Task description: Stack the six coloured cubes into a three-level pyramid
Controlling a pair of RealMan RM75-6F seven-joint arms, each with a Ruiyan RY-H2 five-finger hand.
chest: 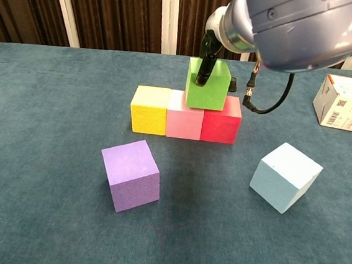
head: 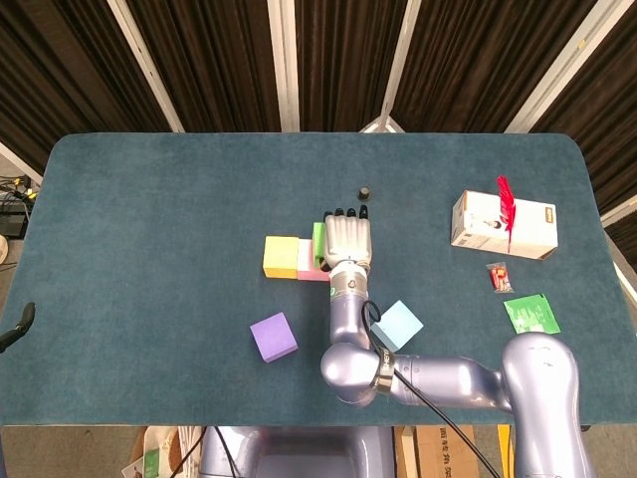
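Yellow cube [chest: 150,109], pink cube [chest: 185,115] and red cube [chest: 222,119] stand side by side in a row. The green cube [chest: 207,84] sits over the seam between pink and red, slightly tilted. My right hand [chest: 210,48] grips it from above, a dark finger pressed on its front face. In the head view the right hand [head: 347,242] hides the red cube and most of the green cube [head: 318,239]. The purple cube [chest: 131,174] lies loose front left, and the light blue cube [chest: 285,177] is tilted at front right. Only a dark fingertip of my left hand is visible, at the left edge of the head view.
A white cardboard box [head: 505,225] with a red tag stands at the right. A small red packet [head: 500,277] and a green packet [head: 530,314] lie near it. A small black knob [head: 364,190] sits just behind the cube row.
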